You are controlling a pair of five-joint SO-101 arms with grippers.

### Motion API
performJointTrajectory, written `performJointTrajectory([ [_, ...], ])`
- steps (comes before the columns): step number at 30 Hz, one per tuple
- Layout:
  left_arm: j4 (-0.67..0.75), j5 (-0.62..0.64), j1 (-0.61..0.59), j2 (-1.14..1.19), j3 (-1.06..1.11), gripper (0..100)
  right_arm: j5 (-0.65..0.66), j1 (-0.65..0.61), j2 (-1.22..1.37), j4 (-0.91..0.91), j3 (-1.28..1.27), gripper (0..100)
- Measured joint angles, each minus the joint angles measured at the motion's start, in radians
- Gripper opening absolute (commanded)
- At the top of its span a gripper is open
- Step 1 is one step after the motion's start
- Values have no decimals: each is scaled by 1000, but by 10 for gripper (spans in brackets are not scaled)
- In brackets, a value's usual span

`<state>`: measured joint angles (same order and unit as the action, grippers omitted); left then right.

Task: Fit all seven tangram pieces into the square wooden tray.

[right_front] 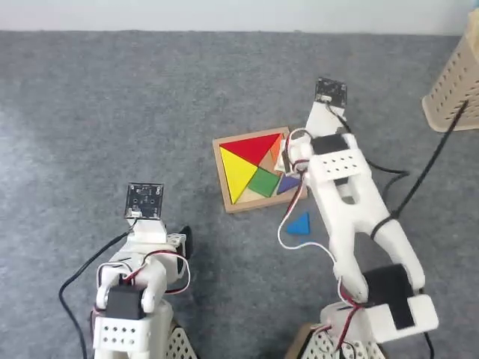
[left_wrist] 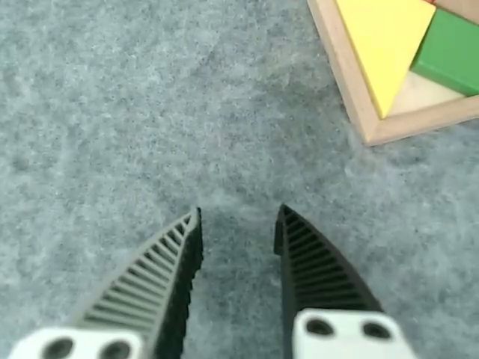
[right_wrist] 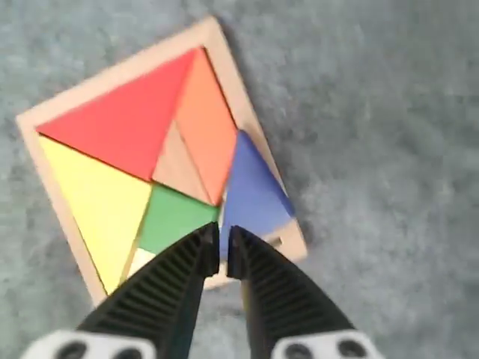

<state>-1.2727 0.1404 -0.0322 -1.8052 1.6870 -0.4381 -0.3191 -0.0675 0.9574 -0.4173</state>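
1. Grey carpet (right_front: 112, 97) covers the table, and the square wooden tray (right_front: 262, 203) sits near the middle, right beside my right arm.
2. Inside the tray I see a red triangle (right_front: 251, 147), a yellow triangle (right_front: 236, 173), a green square (right_front: 262, 183) and an orange piece (right_front: 275, 149) lying flat.
3. A violet triangle (right_wrist: 251, 191) lies askew, overlapping the tray's rim.
4. A small blue triangle (right_front: 299, 224) rests on the carpet near the tray.
5. My right gripper (right_wrist: 222, 241) hovers over the green and violet pieces, its pincer narrowed to a slit.
6. My left gripper (left_wrist: 238, 224) hangs over bare carpet, pincer spread and empty.
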Motion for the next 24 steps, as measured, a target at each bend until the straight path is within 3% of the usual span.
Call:
performJointTrajectory([
  [9,0,0,0,0,0,152,77,74,61,-218,-54,16],
  [24,0,0,-2,0,0,152,86,55,176,-235,-54,15],
])
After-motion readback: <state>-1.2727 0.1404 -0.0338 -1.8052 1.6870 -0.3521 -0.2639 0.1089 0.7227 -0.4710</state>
